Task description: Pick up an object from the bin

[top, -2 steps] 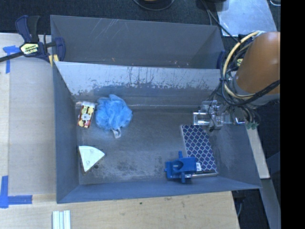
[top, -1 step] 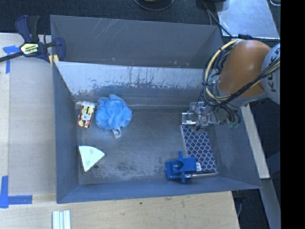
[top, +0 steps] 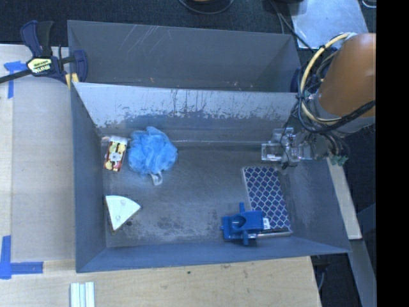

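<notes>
My gripper (top: 278, 151) hangs at the bin's right side, just above the far end of a flat blue-and-white patterned card (top: 266, 196) that lies on the floor at the right. Nothing shows between its fingers. A small blue clamp-like plastic piece (top: 243, 226) lies at the near edge of that card, towards the bin's front wall.
At the left of the bin lie a fluffy blue bath pouf (top: 152, 152), a small clear packet with red and yellow contents (top: 115, 153) beside it, and a pale wedge-shaped piece (top: 120, 211) near the front left corner. The arm with its orange cover stands over the right rim.
</notes>
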You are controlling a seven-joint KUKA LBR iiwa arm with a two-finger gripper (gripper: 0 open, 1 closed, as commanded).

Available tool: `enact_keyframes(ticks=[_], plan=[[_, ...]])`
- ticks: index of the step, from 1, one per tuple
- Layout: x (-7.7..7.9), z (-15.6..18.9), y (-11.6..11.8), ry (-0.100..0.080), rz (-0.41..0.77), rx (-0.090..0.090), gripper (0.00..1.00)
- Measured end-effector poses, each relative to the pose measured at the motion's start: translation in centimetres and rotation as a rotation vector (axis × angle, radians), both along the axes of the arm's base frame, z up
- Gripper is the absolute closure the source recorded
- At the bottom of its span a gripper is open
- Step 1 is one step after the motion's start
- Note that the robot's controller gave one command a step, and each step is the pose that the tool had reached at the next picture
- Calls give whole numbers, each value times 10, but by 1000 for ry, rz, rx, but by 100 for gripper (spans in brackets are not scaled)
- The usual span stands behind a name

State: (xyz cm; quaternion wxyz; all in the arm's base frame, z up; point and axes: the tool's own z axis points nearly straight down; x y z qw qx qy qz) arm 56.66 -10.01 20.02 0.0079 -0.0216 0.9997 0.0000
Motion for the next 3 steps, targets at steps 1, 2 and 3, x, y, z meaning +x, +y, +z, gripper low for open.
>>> enact_keyframes(ticks=[1, 2, 3], plan=[[48, -75, 19, -12, 40, -2, 100], [-6, -54, 38, -3, 101, -2, 100], [21, 49, 9, -14, 88, -4, 100]])
